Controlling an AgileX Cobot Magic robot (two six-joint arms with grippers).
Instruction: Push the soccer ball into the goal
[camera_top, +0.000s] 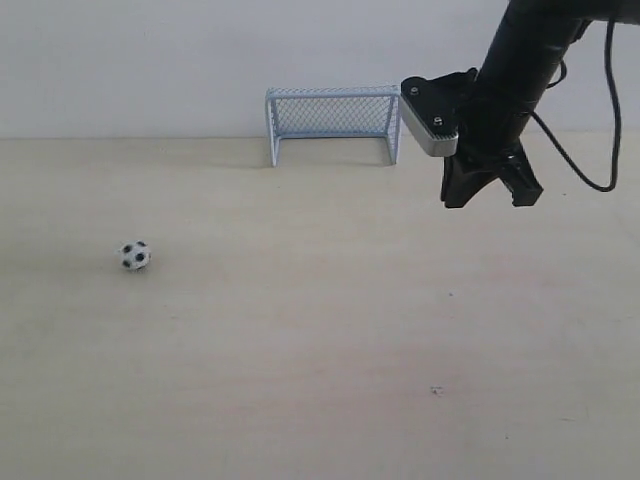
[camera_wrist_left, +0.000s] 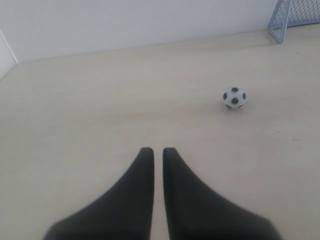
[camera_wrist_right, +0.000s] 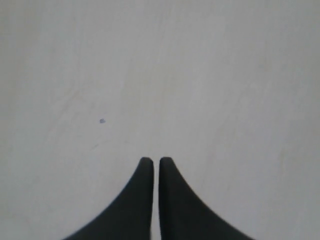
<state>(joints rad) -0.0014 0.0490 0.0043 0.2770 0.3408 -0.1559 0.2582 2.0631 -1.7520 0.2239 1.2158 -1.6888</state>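
A pale wood-grain counter (camera_top: 320, 340) meets a plain white wall (camera_top: 150, 60). The goal (camera_top: 333, 112) stands at the back against that wall, its mouth facing forward. The soccer ball (camera_top: 135, 256) rests on the counter well apart from the goal, out in front of it and off to its left. The right arm (camera_top: 520, 70) hangs just right of the goal. The right jaws are narrowed to 1 thin slit above bare counter with a dark speck (camera_wrist_right: 102, 120). The left jaws are equally narrow and hold nothing; the ball lies between them and the goal.

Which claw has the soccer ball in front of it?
The left claw: the soccer ball lies ahead of it. The right claw faces only tabletop.
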